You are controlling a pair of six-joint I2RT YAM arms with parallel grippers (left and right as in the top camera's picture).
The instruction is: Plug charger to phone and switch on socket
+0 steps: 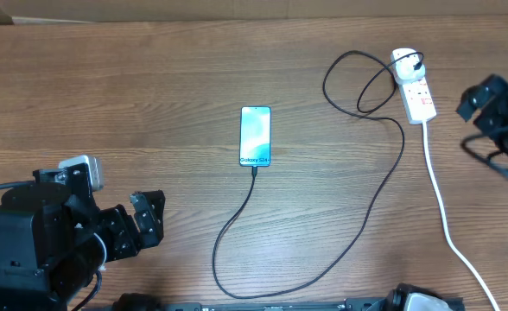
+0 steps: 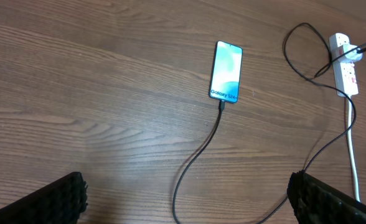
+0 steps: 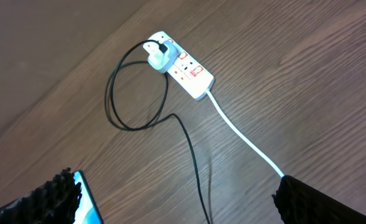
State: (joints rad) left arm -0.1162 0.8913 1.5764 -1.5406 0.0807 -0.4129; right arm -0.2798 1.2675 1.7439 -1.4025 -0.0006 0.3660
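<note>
- left gripper (image 1: pixel 150 218): released, jaws spread wide and holding nothing; it sits at the near left of the brown wood-grain bench (image 1: pixel 150 104), well apart from every task thing.
- phone: the slim rectangular smartphone with a lit light-blue screen (image 1: pixel 255 136) lies flat, face up, mid-bench.
- phone axis: the long axis runs straight away from the robot. The short edge marked "Galaxy S24" points back toward the robot.
- charger: the long thin black cable (image 1: pixel 254 174) meets the phone at that near edge and looks seated. It sweeps toward the robot, then right and away, coils once, and ends in a pale plug body in the socket's far outlet.
- socket: the small white elongated power strip with red markings (image 1: pixel 416 93) lies at the far right.
- socket axis: the long axis runs nearly away from the robot, plug end farthest. The thick white cord (image 1: pixel 440 199) leaves its near end.
- step in hand: probably the switch, since the cable looks joined at both ends. Whether the red switches (image 3: pixel 192 68) are already on cannot be told.
- doing it well: use the nearer gripper, on the right. Press one fingertip straight down on the switch beside the occupied outlet, clear of the cable coil, so the light strip does not slide.
- right gripper (image 3: pixel 175 186): released and empty, raised near the socket.
</note>
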